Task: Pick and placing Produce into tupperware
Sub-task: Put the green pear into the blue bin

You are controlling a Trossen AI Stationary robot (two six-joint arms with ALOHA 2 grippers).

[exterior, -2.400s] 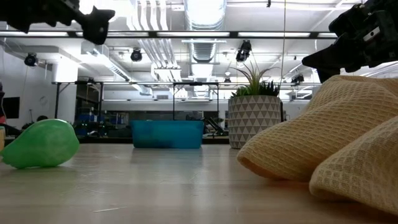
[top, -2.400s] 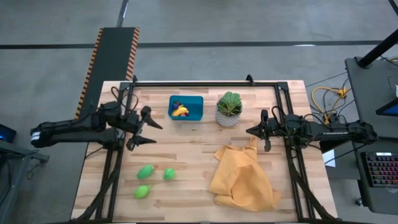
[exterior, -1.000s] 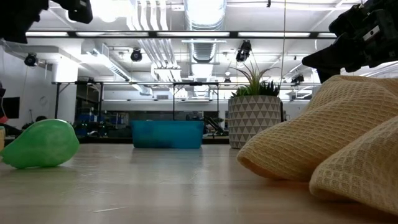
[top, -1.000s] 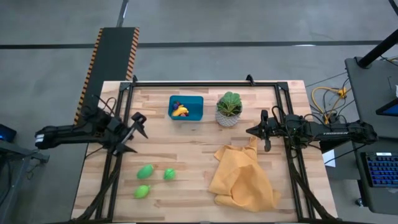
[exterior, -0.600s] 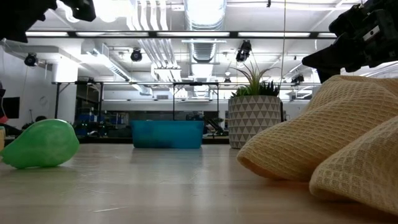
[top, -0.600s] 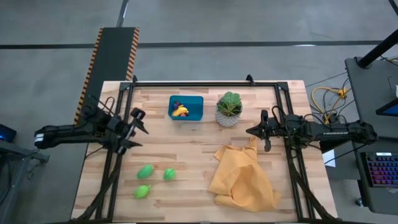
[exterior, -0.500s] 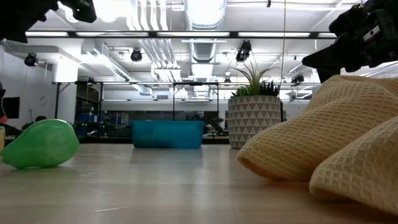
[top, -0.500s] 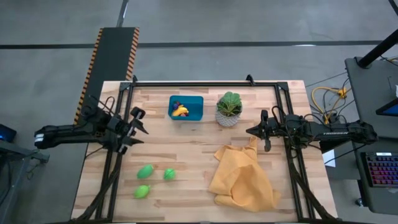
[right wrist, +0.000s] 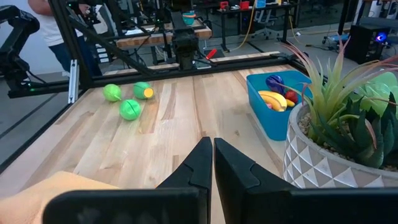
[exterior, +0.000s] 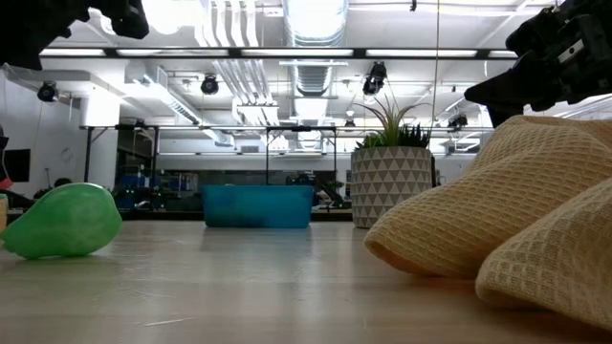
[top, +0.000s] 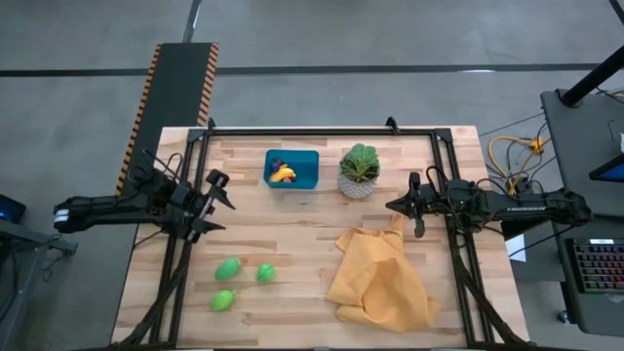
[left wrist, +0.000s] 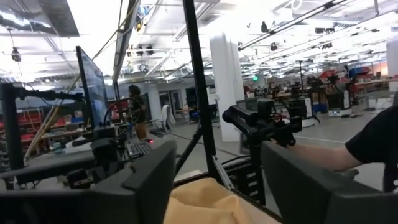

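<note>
From above, the left gripper [top: 216,203] hangs spread wide at the table's left edge, the right gripper [top: 402,206] pinched closed. Three green pieces [top: 228,268] lie near the front; the right wrist view shows a banana [right wrist: 273,99] in the blue container [top: 292,169].

Lighting evenly and brightly from ceiling strip lights [exterior: 287,53], casting only faint shadows on the counter [top: 312,244]. Blowing out to white glare around the upper left wrist view. Clearly showing the weave of the nearest yellow cloth [exterior: 516,220] at counter level.
</note>
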